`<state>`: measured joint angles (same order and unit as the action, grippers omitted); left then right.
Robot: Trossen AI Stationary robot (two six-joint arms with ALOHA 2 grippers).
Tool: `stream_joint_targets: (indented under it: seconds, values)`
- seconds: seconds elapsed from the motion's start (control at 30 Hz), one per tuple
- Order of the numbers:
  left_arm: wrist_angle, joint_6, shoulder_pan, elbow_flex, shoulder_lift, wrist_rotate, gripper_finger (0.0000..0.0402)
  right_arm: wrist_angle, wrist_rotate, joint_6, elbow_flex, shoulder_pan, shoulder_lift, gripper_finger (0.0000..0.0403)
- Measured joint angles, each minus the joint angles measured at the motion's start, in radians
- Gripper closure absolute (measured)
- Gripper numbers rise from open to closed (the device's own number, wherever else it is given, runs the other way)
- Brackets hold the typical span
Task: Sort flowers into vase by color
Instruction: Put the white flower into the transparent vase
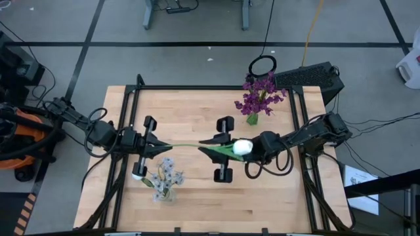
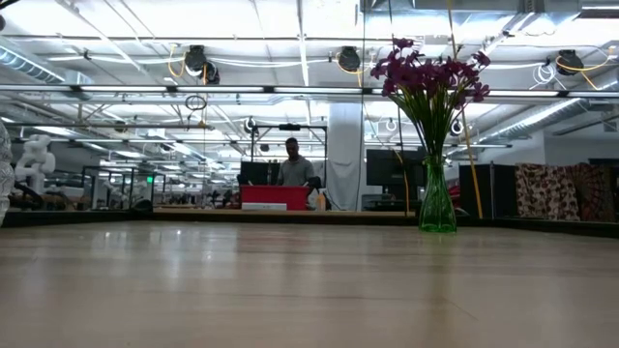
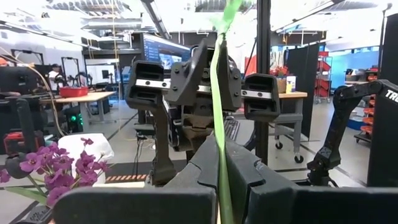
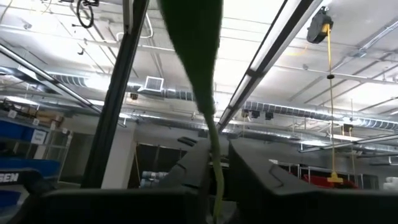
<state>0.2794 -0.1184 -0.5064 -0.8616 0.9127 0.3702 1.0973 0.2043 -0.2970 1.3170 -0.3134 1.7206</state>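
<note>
Green stem [image 3: 219, 124] runs straight up between the left hand's [image 3: 219, 186] two dark fingers in the left wrist view, pinched there with the fingers clenched tight on it. Seen from above, this white-budded flower [image 1: 241, 147] lies level in the air over the middle of the table [image 1: 197, 203], its stem stretched between the two arms. The left hand [image 1: 163, 148] grips the stem's bare end. The right hand [image 1: 209, 145] meets the stem at the leafy part just beside the white bud; its fingers sit close around the stem, though I cannot tell whether they actually clamp it. Toward the table's far right corner stands a green vase [image 2: 437, 198] filled with purple flowers [image 1: 260, 96]. Near the front left, just below the left hand, a clear vase [image 1: 164, 193] holds a pale blue sprig [image 1: 165, 174].
</note>
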Motion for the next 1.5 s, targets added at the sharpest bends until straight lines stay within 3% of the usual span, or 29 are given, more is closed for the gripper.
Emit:
stream_joint_targets:
  seconds: [0.17, 0.43, 0.57, 0.9, 1.5]
  values:
    - [-0.009, 0.0, 0.0, 0.0, 0.0, 0.0, 0.0393, -0.001, -0.002, -0.01, 0.0, -0.002, 0.0, 0.0394]
    - [-0.037, 0.006, 0.0, 0.0, 0.0, 0.0, 0.0393, -0.004, 0.002, -0.003, 0.0, -0.003, 0.0, 0.04]
    - [-0.036, 0.005, 0.0, -0.001, 0.0, 0.0, 0.0393, -0.006, 0.002, 0.002, 0.0, -0.003, 0.0, 0.0385]
    - [-0.039, 0.006, 0.0, 0.0, 0.0, 0.0, 0.0393, -0.006, 0.002, 0.031, 0.0, -0.003, 0.0, 0.0302]
    - [-0.022, 0.007, 0.0, -0.001, 0.01, 0.0, 0.0393, -0.018, 0.002, 0.035, 0.0, -0.003, 0.0, 0.0348]
